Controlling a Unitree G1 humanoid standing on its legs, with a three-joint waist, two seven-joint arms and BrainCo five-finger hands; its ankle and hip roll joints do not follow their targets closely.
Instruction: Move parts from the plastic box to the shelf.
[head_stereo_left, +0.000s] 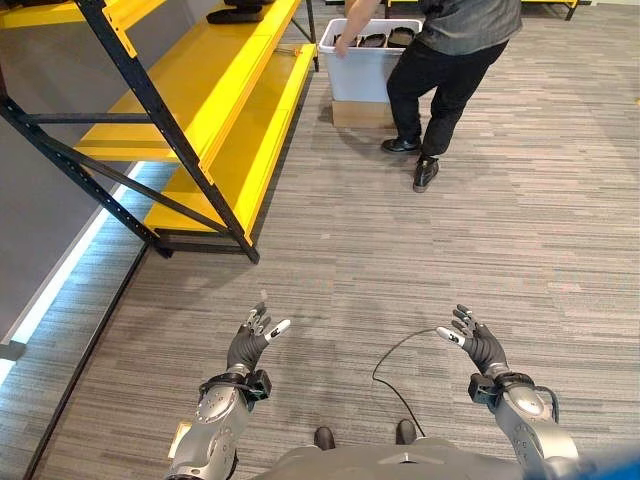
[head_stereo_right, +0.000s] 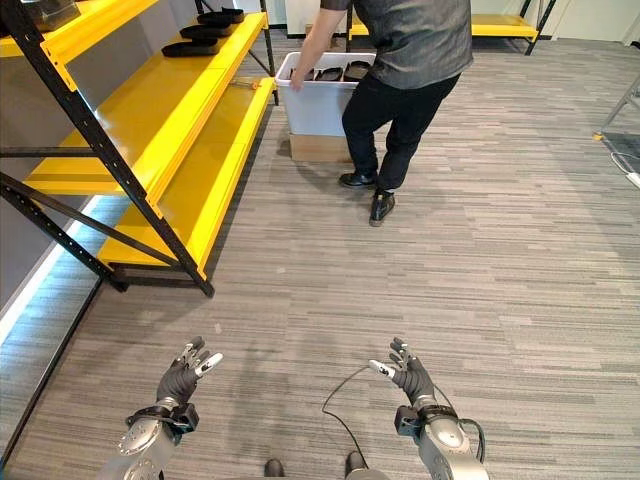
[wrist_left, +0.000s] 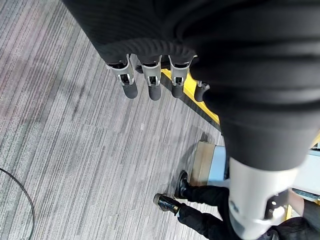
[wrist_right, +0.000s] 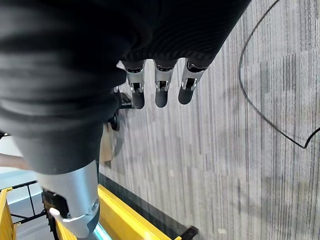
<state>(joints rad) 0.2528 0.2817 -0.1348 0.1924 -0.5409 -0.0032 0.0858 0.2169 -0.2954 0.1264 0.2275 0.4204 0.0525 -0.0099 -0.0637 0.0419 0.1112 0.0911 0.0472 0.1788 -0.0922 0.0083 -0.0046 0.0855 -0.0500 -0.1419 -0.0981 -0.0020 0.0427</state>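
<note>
A white plastic box (head_stereo_left: 362, 70) with dark parts (head_stereo_right: 330, 73) inside stands on the floor far ahead, beside the yellow shelf (head_stereo_left: 215, 90). Several dark parts (head_stereo_right: 205, 32) lie on the shelf's upper level. A person (head_stereo_right: 400, 70) in dark clothes bends over the box with one hand on its rim. My left hand (head_stereo_left: 250, 345) hovers well above the floor at the near left, fingers straight, holding nothing. My right hand (head_stereo_left: 478, 343) is at the near right, open and empty as well. Both hands are far from the box.
The shelf's black steel frame (head_stereo_left: 150, 110) with diagonal braces runs along the left. A cardboard base (head_stereo_left: 362, 113) sits under the box. Grey striped carpet (head_stereo_left: 420, 250) spreads wide between me and the box. A lit strip runs along the left wall.
</note>
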